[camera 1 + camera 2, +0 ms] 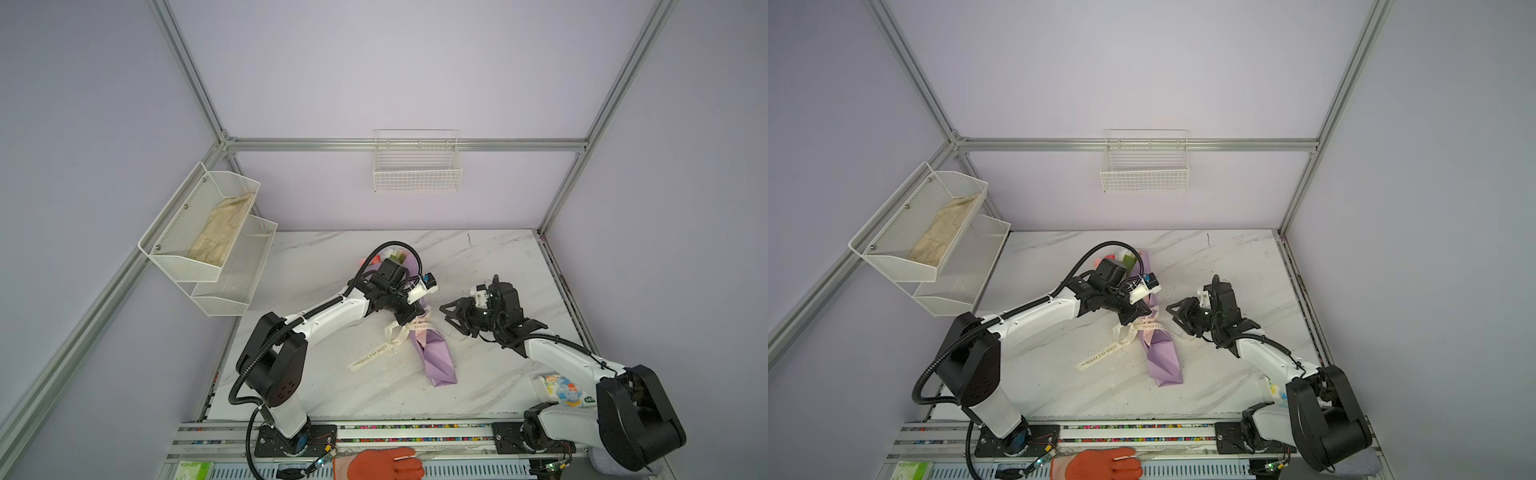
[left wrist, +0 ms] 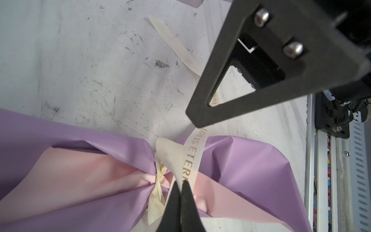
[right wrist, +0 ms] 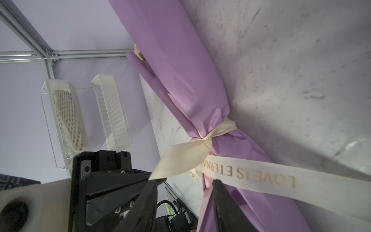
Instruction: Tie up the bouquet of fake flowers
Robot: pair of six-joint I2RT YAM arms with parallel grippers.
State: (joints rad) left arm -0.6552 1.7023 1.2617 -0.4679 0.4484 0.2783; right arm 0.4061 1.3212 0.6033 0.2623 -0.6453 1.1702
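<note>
Marble-patterned bench [image 1: 478, 257] fills the lower middle of both top views, with lilac walls behind. At centre frame the left tool [image 2: 181, 186] is pressed together, pinching a fold of the cream lettered ribbon [image 2: 192, 156] just beside the knot [image 3: 208, 138]. To its right in a top view, the right tool [image 1: 445, 316] has its jaws spread and grips nothing. In its wrist view the lettered length runs past its fingertips [image 3: 220, 192]; I cannot tell whether it touches them. The ribbon is cinched round the waist of the bouquet [image 1: 434, 357], which lies flat mid-bench. Its lilac tail points toward the lower frame, and the fake flowers [image 1: 371, 260] peek out toward the top, under the left arm.

Judging from this, the step is to take the free length and draw the tie snug. The right tool should close on ribbon alone, near the knot and clear of the thin paper, which would likely crease or tear. Both ends should then be pulled apart evenly and low along the bench, so the light bouquet neither lifts nor slides. The left pinch must hold firm, or the cinch slackens.
</note>
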